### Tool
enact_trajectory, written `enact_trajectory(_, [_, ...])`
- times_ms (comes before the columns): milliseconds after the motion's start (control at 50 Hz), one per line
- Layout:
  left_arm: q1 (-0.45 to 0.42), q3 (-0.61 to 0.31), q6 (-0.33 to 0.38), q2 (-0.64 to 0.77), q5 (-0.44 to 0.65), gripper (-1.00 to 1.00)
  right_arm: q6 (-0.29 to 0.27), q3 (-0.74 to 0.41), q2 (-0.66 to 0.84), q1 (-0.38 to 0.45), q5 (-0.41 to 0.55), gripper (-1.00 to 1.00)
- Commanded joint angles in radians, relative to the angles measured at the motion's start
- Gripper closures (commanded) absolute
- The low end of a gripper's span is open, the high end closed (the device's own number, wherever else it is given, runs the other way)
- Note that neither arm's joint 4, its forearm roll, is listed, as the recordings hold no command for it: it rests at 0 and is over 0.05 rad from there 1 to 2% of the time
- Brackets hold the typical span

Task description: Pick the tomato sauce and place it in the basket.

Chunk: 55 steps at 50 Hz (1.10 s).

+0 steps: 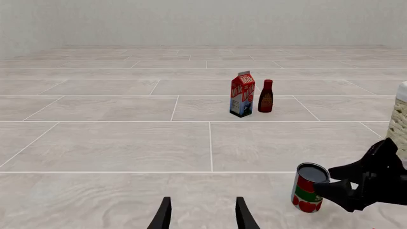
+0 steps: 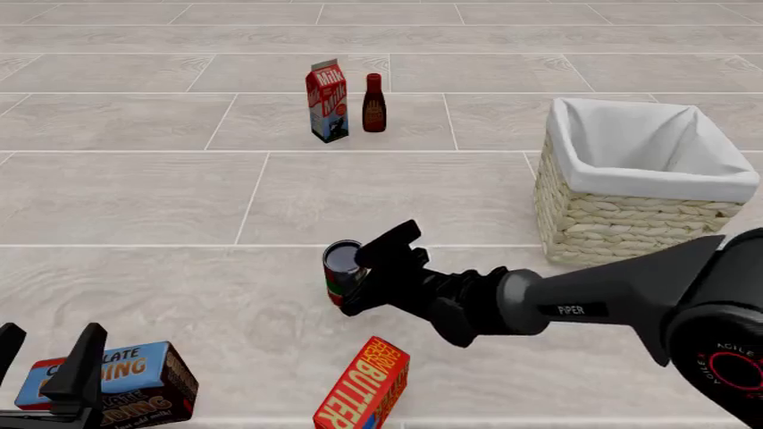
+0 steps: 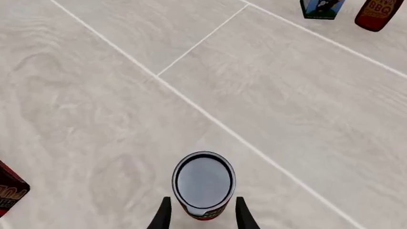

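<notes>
The tomato sauce [image 2: 341, 271] is a small tin with a red label, green band and dark top. It stands upright on the table well to the left of the basket. My right gripper [image 2: 372, 271] is open, one finger on each side of the tin [image 3: 203, 183], with narrow gaps showing in the right wrist view. The left wrist view shows the same tin [image 1: 308, 188] with the right gripper [image 1: 337, 190] at it. The wicker basket [image 2: 573, 165], lined with white cloth, stands at the right. My left gripper [image 2: 46, 357] is open and holds nothing, low at the near left.
A milk carton [image 2: 328, 100] and a dark red sauce bottle [image 2: 373, 104] stand together at the far middle. A chocolate box [image 2: 120, 384] lies by the left gripper. A red butter box [image 2: 364, 389] lies near the front edge, just before the right arm.
</notes>
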Motion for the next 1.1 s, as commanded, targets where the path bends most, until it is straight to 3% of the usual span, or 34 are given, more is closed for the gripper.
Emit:
enact_trajectory(20, [0.000,0.000,0.000,0.000,0.000,-1.00,0.003,-0.015,0.023,0.001,-0.001,-1.00])
enact_trajectory(480, [0.000,0.000,0.000,0.000,0.000,-1.00,0.020,-0.043,0.072,-0.002,-0.004,-1.00])
enact_trajectory(980, [0.000,0.000,0.000,0.000,0.000,-1.00,0.000,-0.090,0.095,-0.015,0.018,-1.00])
enact_trajectory(1000, [0.000,0.000,0.000,0.000,0.000,-1.00,-0.003,-0.088,0.091,-0.017,0.015,1.00])
enact_trajectory(1100, [0.000,0.000,0.000,0.000,0.000,-1.00,-0.006,-0.088,0.083,-0.018,0.017,1.00])
